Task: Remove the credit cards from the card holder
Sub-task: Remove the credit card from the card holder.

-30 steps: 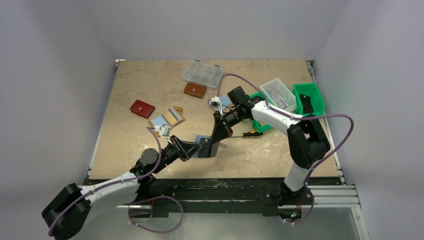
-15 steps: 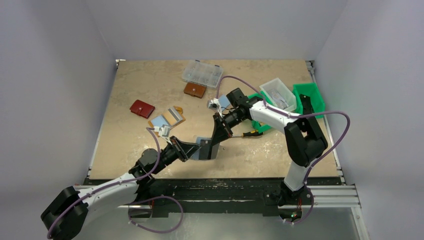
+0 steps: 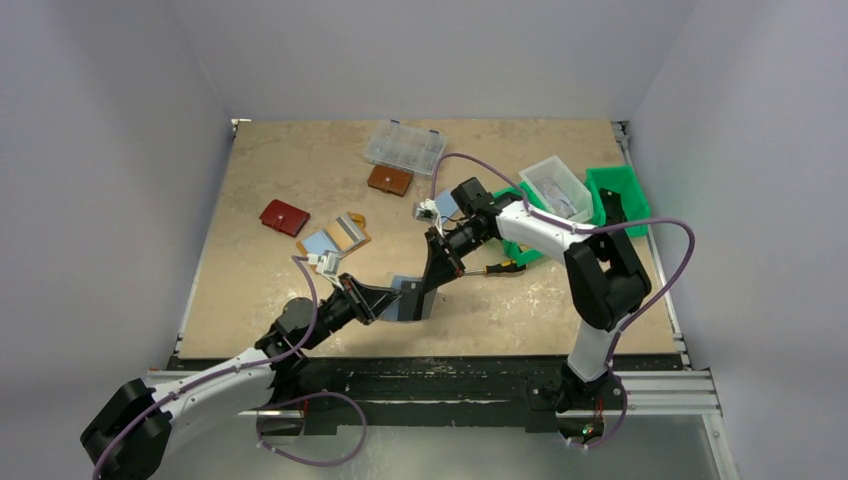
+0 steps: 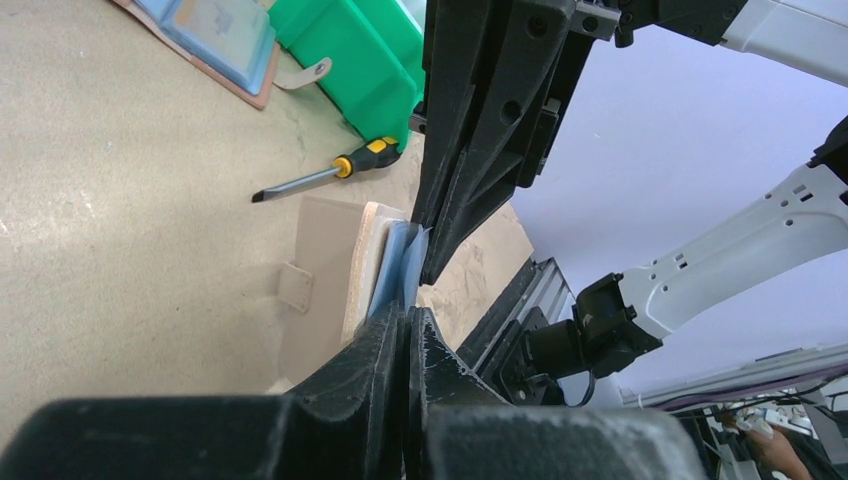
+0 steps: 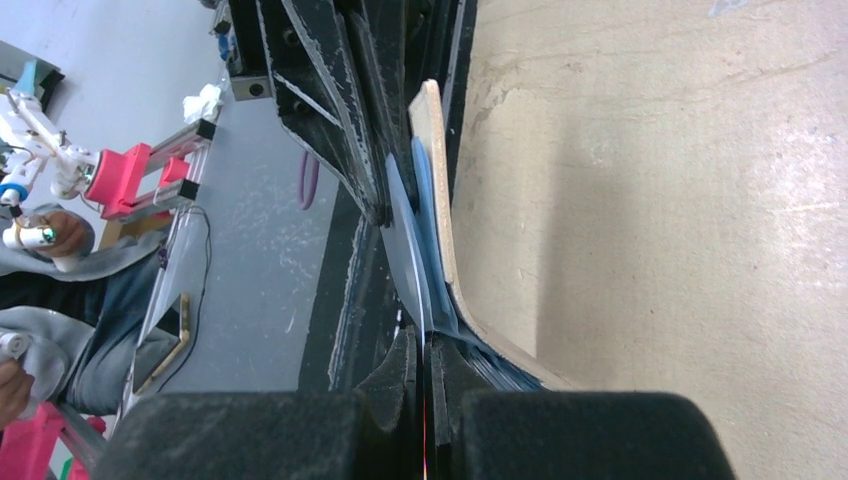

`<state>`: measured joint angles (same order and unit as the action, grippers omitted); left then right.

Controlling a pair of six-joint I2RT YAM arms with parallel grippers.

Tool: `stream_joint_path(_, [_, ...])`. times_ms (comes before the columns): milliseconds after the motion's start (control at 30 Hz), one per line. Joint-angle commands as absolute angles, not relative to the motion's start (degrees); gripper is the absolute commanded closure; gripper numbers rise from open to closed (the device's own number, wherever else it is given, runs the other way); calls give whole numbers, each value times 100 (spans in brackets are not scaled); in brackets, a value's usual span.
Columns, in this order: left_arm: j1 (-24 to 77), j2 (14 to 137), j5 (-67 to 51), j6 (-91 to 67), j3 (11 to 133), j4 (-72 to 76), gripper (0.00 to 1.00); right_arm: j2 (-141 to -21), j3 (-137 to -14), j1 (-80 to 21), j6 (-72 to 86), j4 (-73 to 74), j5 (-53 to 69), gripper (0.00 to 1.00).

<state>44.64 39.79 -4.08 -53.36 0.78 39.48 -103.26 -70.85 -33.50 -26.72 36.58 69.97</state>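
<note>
The card holder [image 3: 405, 288], tan outside and pale blue inside, is roughly flat in the air near the table's front, held between both grippers. My left gripper [image 3: 404, 303] is shut on the pale blue inner edge [image 4: 398, 268] at its near end [image 4: 408, 314]. The tan cover with its snap tab [image 4: 325, 255] faces down. My right gripper [image 3: 432, 280] comes in from the far side, its fingers [image 4: 470, 150] closed on the top. In the right wrist view the right gripper [image 5: 425, 342] pinches a thin grey-blue leaf [image 5: 405, 245] beside the tan cover [image 5: 436, 170]. I cannot tell any credit card apart from the pockets.
A yellow-handled screwdriver [image 3: 500, 267] lies right of the grippers, next to green bins [image 3: 615, 195] and a white bin [image 3: 556, 187]. Two other open tan wallets [image 3: 340, 235] [image 3: 447, 204], a red wallet [image 3: 284, 217], a brown wallet [image 3: 389, 180] and a clear organizer box [image 3: 404, 146] lie farther back.
My left gripper has closed on the holder's blue edge. Both grippers and the holder have shifted slightly down.
</note>
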Motion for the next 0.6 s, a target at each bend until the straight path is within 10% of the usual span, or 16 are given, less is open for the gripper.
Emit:
stream_joint_path(0, [4399,3849,-167,-5275,-238,4374,100,-10451,-7258,-3306,-2958,3963,6636,100])
stream_joint_path(567, [4319,3803,646,-5232,-497,3312,100,-10799,-7280,-3311,-3097,3990,5899,100])
